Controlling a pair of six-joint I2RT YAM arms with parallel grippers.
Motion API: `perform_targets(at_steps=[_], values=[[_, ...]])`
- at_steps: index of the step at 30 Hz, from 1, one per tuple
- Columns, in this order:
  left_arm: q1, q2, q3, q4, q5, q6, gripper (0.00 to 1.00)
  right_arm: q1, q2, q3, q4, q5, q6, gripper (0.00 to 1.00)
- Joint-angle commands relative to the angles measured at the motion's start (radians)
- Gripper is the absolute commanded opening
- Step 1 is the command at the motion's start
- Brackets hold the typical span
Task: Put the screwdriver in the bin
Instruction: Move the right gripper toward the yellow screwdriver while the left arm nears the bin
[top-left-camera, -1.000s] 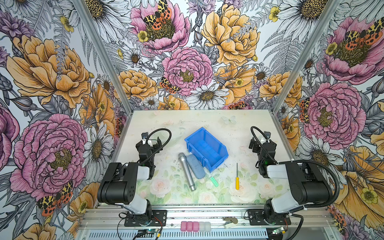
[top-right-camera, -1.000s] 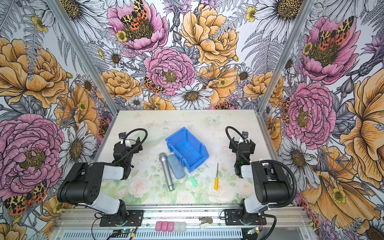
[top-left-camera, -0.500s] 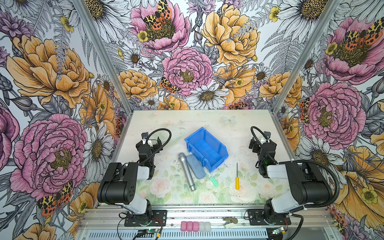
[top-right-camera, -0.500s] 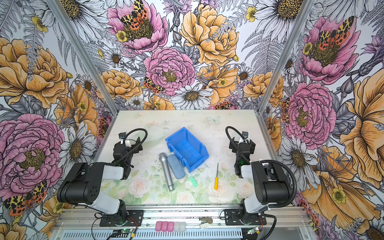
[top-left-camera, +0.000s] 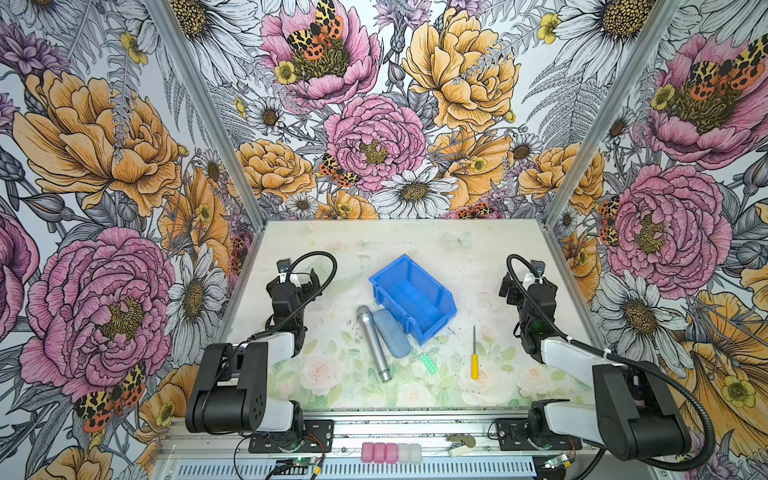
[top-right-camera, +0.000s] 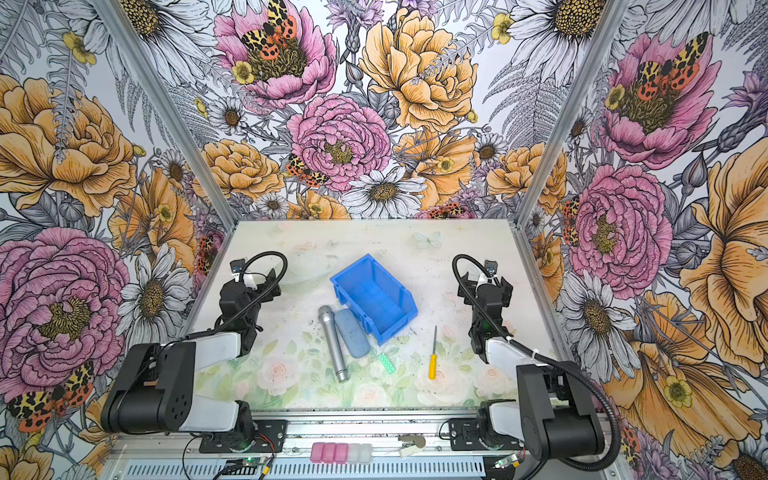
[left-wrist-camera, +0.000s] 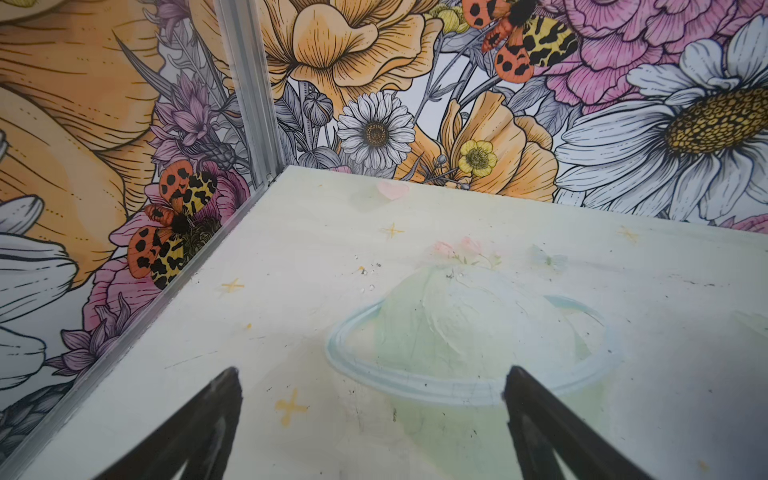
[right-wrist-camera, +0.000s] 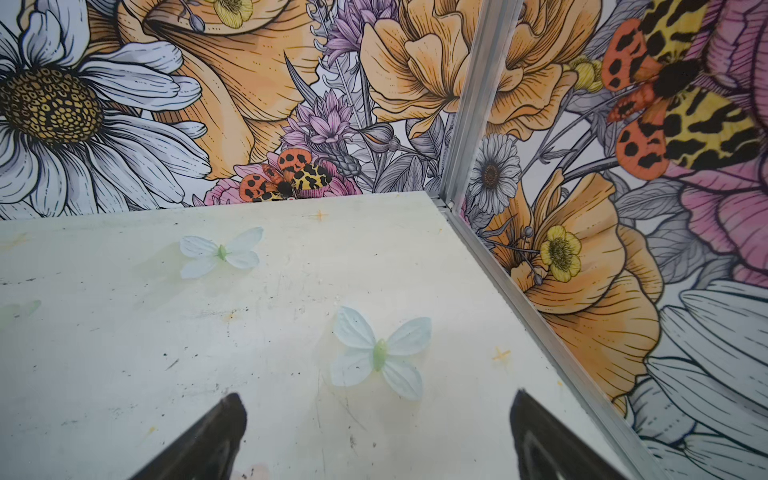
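Spanning the cell floor, the desk (top-left-camera: 415, 241) carried everything. The bin (top-left-camera: 411, 297) sat about midway between the two hands, and both top views showed only its bare blue floor, with nothing inside. The left hand (left-wrist-camera: 372, 370) and the right hand (right-wrist-camera: 376, 397) each hung over bare desk with fingers spread wide, pinching nothing. On the left hand's side of the bin, a pad (top-left-camera: 390, 332) lay against its wall, with a microphone (top-left-camera: 374, 343) just beside the pad.

The screwdriver (top-left-camera: 474, 353) lay flat on the desk, apart from the bin, inward of the right hand and back toward that arm's base. It looked light and stiff, and thin enough to roll or slip. The yellow handle seemed the better place to pinch, across its width, since the shaft lay too close to the desk. A green strip (top-left-camera: 428, 363) lay between screwdriver and microphone.
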Motion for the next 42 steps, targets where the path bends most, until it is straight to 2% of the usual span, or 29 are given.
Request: perform_targets(at_steps=[1, 6, 9, 13, 19, 23, 29, 34, 42], values=[[0.008, -0.072, 0.053, -0.218, 0.016, -0.023, 0.99, 0.011, -0.093, 0.054, -0.175, 0.041, 0.006, 0.99], [0.008, -0.184, 0.095, -0.423, 0.011, -0.051, 0.99, 0.011, -0.194, 0.162, -0.508, 0.110, 0.160, 1.00], [0.000, -0.235, 0.140, -0.554, 0.046, -0.083, 0.99, 0.015, -0.233, 0.224, -0.677, 0.086, 0.246, 1.00], [-0.043, -0.279, 0.216, -0.734, 0.031, -0.159, 0.99, 0.030, -0.284, 0.263, -0.823, 0.065, 0.350, 0.99], [-0.098, -0.357, 0.281, -0.907, 0.084, -0.283, 0.99, 0.059, -0.254, 0.380, -1.059, 0.022, 0.406, 1.00], [-0.121, -0.392, 0.309, -1.003, 0.164, -0.370, 0.99, 0.079, -0.216, 0.420, -1.119, -0.044, 0.420, 1.00], [-0.175, -0.394, 0.315, -1.119, 0.273, -0.445, 0.99, 0.129, -0.197, 0.466, -1.201, -0.071, 0.451, 0.99], [-0.259, -0.407, 0.301, -1.144, 0.275, -0.460, 0.99, 0.173, -0.190, 0.451, -1.247, -0.066, 0.504, 1.00], [-0.336, -0.436, 0.286, -1.181, 0.322, -0.481, 0.99, 0.281, -0.158, 0.433, -1.270, -0.058, 0.581, 1.00]])
